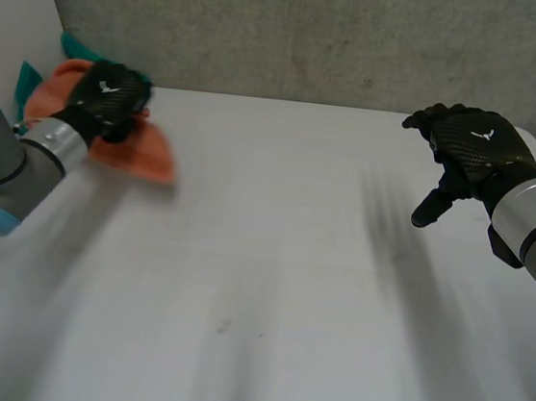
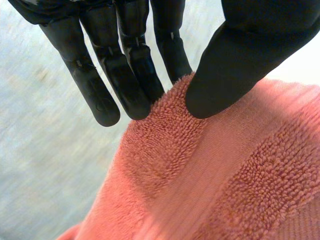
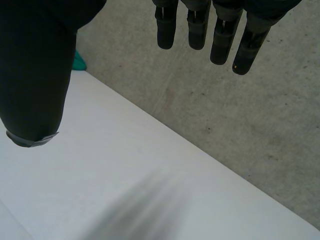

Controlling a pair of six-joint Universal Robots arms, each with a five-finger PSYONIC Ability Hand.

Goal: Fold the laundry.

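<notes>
White surface; my left hand pinches orange towel edge, right hand slack, empty. Pull gently, spread flat.

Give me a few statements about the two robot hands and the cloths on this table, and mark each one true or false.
1. The left robot hand pinches the edge of the orange towel between its thumb and fingers. True.
2. The right robot hand holds a teal cloth. False: it is open and holds nothing, above the bare table.
3. The orange towel lies in the middle of the table. False: it is at the far left corner.
4. A teal cloth shows just beyond the orange towel. True.
</notes>
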